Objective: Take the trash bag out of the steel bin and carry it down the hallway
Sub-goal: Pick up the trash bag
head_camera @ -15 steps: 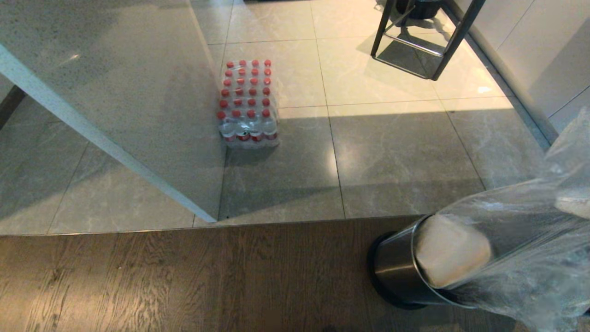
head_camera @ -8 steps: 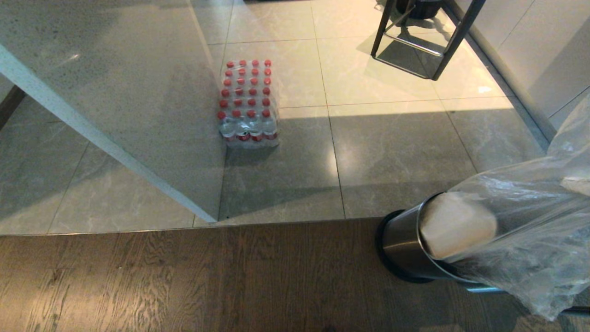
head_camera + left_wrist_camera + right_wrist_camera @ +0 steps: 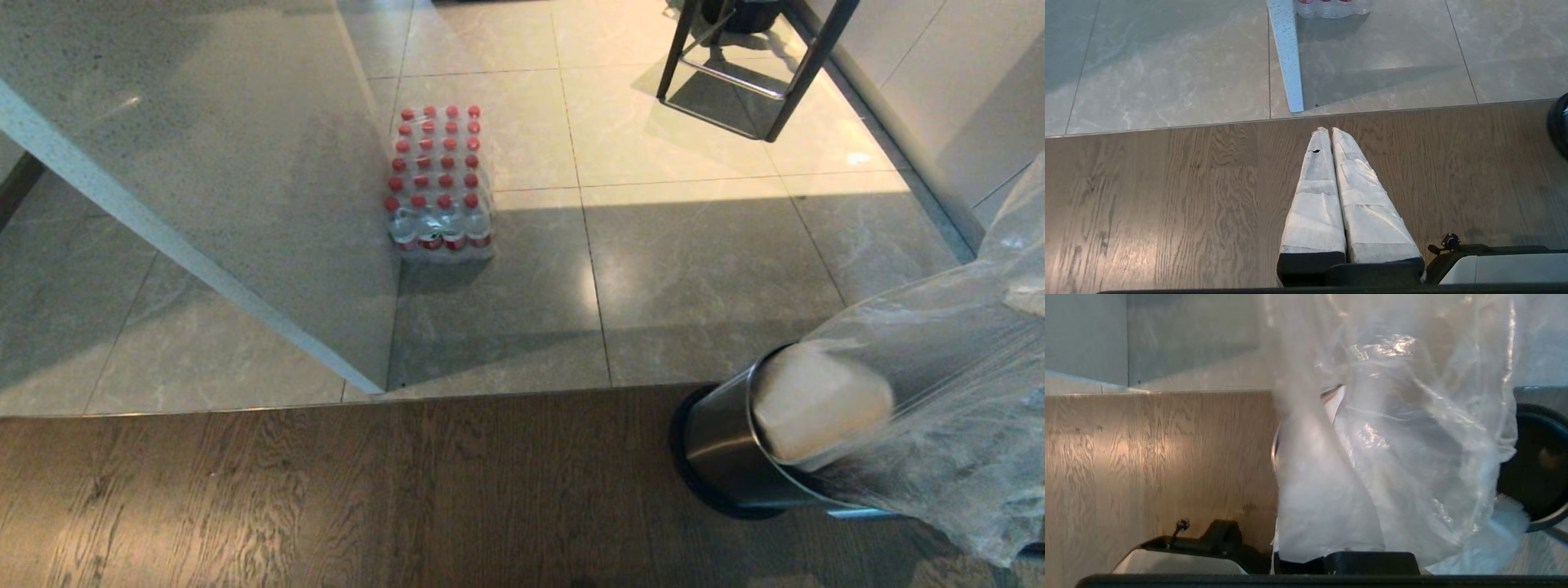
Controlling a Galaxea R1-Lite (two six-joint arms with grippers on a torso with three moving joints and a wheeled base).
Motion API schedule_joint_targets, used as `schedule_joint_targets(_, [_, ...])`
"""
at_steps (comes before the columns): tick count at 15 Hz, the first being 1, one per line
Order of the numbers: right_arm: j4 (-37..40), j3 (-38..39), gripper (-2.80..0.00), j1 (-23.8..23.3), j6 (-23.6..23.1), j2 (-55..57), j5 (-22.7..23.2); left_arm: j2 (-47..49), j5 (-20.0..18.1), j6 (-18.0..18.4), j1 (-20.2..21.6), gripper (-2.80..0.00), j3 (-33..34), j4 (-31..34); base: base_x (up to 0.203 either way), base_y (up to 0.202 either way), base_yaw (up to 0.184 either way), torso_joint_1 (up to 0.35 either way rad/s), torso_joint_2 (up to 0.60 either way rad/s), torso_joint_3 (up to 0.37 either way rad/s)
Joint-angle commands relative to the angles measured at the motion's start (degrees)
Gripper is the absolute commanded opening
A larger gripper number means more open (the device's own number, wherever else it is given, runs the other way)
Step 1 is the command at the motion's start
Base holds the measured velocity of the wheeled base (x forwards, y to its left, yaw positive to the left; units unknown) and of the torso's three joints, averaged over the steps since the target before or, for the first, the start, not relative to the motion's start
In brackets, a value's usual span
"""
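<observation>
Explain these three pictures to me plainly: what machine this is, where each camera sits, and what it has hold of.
This is a wheeled robot with two arms.

The head camera looks down at the floor: a pack of red-capped bottles stands on the tiles, and the steel bin stands tilted at the wood's edge.

The left wrist camera shows the left gripper shut and idle over the wood floor.

The right wrist camera looks through the trash bag, which the right gripper is shut on. The bag is partly out of the bin.
</observation>
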Motion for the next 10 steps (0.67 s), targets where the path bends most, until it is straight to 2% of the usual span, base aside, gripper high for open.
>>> schedule_joint_targets(1, [-1.33, -4.41, -2.80, -0.03, -0.78, -0.24, 0.34, 0.00, 0.00, 0.02, 0.00, -2.80, 0.00, 0.02, 0.000, 0.000, 0.000, 0.000, 0.00, 0.000])
schedule_joint_targets(3, [-1.55, -6.90, -2.80, -0.04, -1.49, -1.33, 0.50, 0.00, 0.00, 0.02, 0.00, -2.80, 0.00, 0.02, 0.000, 0.000, 0.000, 0.000, 0.00, 0.000])
schedule_joint_targets(6, [-0.81, -1.08, -2.80, -0.08, -1.83, -2.85, 0.59, 0.00, 0.00, 0.02, 0.00, -2.80, 0.00, 0.02, 0.000, 0.000, 0.000, 0.000, 0.00, 0.000])
schedule_joint_targets(9, [-0.51, -7.55, -2.80, -0.08, -1.90, -1.80, 1.04, 0.00, 0.00, 0.02, 0.00, -2.80, 0.00, 0.02, 0.000, 0.000, 0.000, 0.000, 0.00, 0.000])
schedule_joint_targets(10, [-0.59, -7.18, -2.80, -0.08, -1.96, -2.48, 1.11, 0.00, 0.00, 0.02, 0.00, -2.80, 0.00, 0.02, 0.000, 0.000, 0.000, 0.000, 0.00, 0.000])
